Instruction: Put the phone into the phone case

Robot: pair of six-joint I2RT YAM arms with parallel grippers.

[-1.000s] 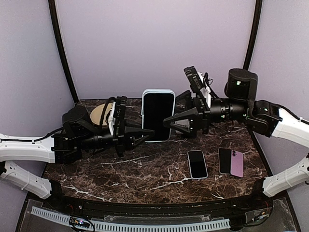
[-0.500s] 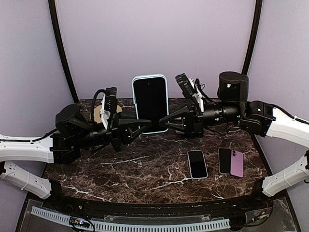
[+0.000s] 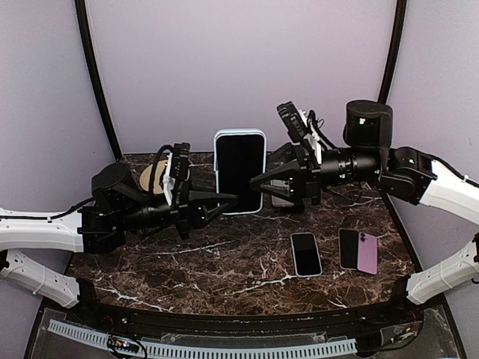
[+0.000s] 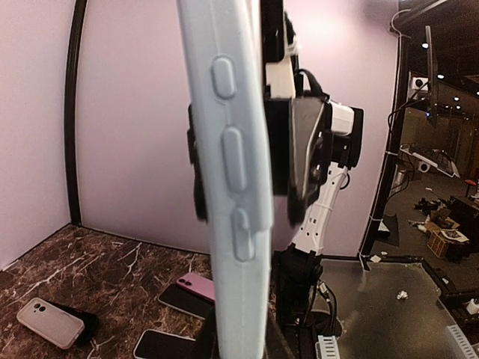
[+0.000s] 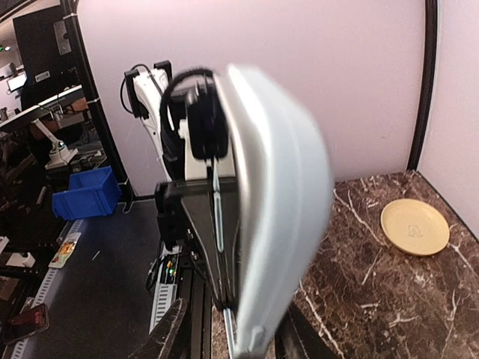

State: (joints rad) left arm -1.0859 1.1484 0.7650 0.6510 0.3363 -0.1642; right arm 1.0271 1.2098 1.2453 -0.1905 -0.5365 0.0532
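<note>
A phone with a black screen sits in a light-blue case (image 3: 239, 172) and is held upright above the back of the table. My left gripper (image 3: 223, 202) is shut on the case's lower left edge. In the left wrist view the case (image 4: 232, 172) stands edge-on with its side buttons showing. My right gripper (image 3: 263, 184) straddles the case's right edge, jaws apart. In the right wrist view the case (image 5: 281, 224) is blurred, with a gap between it and the left finger (image 5: 161, 333).
A white-rimmed phone (image 3: 305, 253) and a black and pink phone pair (image 3: 357, 250) lie at the front right. A tan plate (image 3: 152, 178) sits at the back left. A pale translucent case (image 4: 46, 321) lies on the marble table (image 3: 224, 262) behind the right arm.
The cased phone and both grippers rose and shifted left, then came back down and right a little. Both grippers stayed at its edges.
</note>
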